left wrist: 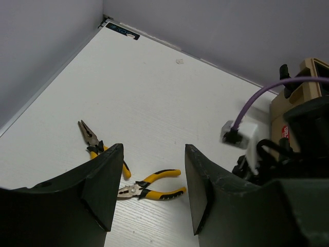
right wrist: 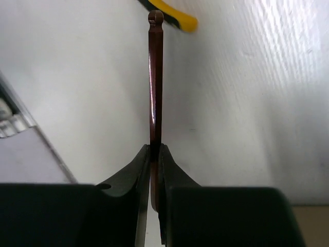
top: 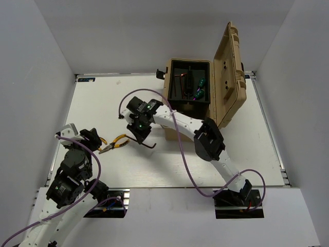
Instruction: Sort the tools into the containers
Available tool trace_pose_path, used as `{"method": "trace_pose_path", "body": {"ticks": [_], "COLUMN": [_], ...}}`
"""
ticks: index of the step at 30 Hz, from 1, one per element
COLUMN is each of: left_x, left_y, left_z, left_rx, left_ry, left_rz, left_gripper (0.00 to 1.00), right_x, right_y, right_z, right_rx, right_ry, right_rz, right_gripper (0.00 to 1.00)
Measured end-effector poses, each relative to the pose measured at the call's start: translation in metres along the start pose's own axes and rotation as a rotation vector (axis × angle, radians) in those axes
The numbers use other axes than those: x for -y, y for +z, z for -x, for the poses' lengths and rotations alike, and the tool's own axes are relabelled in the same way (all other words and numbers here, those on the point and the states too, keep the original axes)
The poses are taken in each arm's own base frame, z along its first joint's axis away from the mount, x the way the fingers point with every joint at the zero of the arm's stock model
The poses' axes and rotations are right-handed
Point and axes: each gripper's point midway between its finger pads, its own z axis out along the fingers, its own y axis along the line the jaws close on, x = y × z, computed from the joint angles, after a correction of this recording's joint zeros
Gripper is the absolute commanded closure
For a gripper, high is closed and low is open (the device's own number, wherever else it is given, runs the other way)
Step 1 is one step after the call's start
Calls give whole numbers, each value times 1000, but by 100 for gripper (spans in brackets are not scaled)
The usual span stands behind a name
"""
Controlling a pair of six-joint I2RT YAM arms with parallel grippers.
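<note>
A white table (top: 103,103) fills the floor of a booth closed in by plain grey walls (top: 154,31) on the left, far and right sides. At the far right of the table stands a tan toolbox (top: 230,77), its lid swung up and open to the right. Its black inner tray holds other dark-red hex keys (top: 178,85) on the left and 2 green-handled screwdrivers (top: 201,82) on the right. A purple cable (top: 181,149) loops along the right arm.

The right gripper (top: 141,135) is at mid-table, just near and left of the toolbox. Its jaws are almost closed, pinched on 1 thin dark-red held key (right wrist: 155,92). In the right wrist view this key runs straight out from between the 2 fingers to a rounded end, close to the tip of a yellow handle. From above, its bent end sticks out to the near right of the gripper. Whether it touches the table cannot be told.

The left gripper (left wrist: 153,154) hovers at the near left, jaws roughly half open with nothing in them. Below it 2 tools lie on the table. The long-nose pliers (left wrist: 91,139) are to the left, partly hidden by a finger. The second pliers (left wrist: 154,188), yellow-handled, show in the gap between the fingers. From above, the second pliers lie between the 2 grippers, just left of the held key and seem to meet its end.
</note>
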Motion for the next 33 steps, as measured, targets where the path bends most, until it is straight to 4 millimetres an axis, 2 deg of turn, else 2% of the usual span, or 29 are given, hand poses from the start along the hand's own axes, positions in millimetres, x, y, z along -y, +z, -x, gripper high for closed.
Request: {"method": "trace_pose_path", "body": {"ticks": [3,7,9,12,15,19,23,26,28,30,33], "left_x": [1,3,3,5,6,8,8,8,8,8,8], "left_y": [0,0,0,1,1,2,2,2,2,2,2], "left_z": [0,0,0,1,0,-4,-5,-5,-5,-6,-6], "left_rx": [0,-1,-1,-1,-3,-12,-15,-15,-16,-16,-16], "left_ry": [1,3,6,12,16,26,29,29,29,31,36], "left_rz": [-4,-14,-18,-25,-32,-39,-40,-41,-43,-44,-45], "left_gripper": [39,39,42,47,48,48,48,48,48,48,47], "right_x": [-18,-37,-43,-45,-32,18,88,152,188,217,240], "right_y": [-35,-91,-117,-152,-183,-217,-248,-275,-289,-298,-300], "right_z": [23,54,66,84,100,113,108,91,75,59,43], "right_rx": [93,237,301,396,487,579,628,651,651,643,620], "right_ry": [-24,-73,-96,-124,-122,-53,69,190,258,315,360], "right_rz": [30,33,23,-20,-111,-305,-503,-656,-741,-810,-864], "right_gripper": [100,100,100,100,100,100,100,100,100,100,100]}}
